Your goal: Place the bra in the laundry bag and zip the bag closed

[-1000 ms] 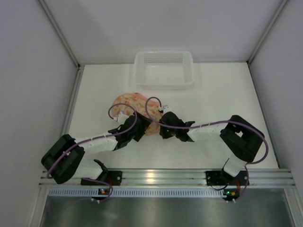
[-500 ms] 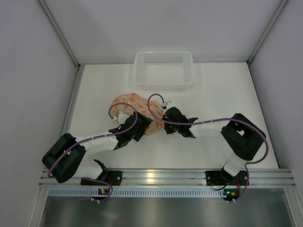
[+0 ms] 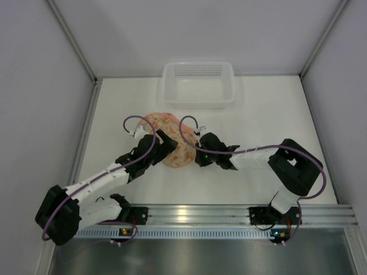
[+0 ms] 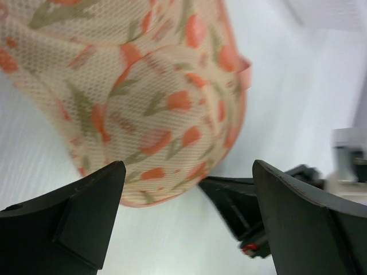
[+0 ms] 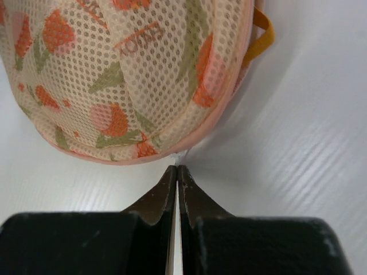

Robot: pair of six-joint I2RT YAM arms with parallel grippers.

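Since the earlier frame the left arm has been drawn back, and its hand (image 4: 186,172) has been raised and moved a little to the left over the laundry bag (image 4: 155,86), jaws spread wide and nothing held. The right hand (image 5: 176,169) is pressed fully shut at the bag's near rim. Whether a zip pull is pinched between the tips cannot be told.

The bag lies mid-worktop (image 3: 258,114) between the two hands. The bra is not seen in the open. A mustard-orange band (image 5: 261,34) shows at the bag's edge, perhaps its strap.

The bag is judged light, soft and easily dragged, so it should be steadied by its trimmed rim while the zip is drawn. A white basket (image 3: 198,65) stands well behind and blocks nothing. The crossing cables could be snagged.
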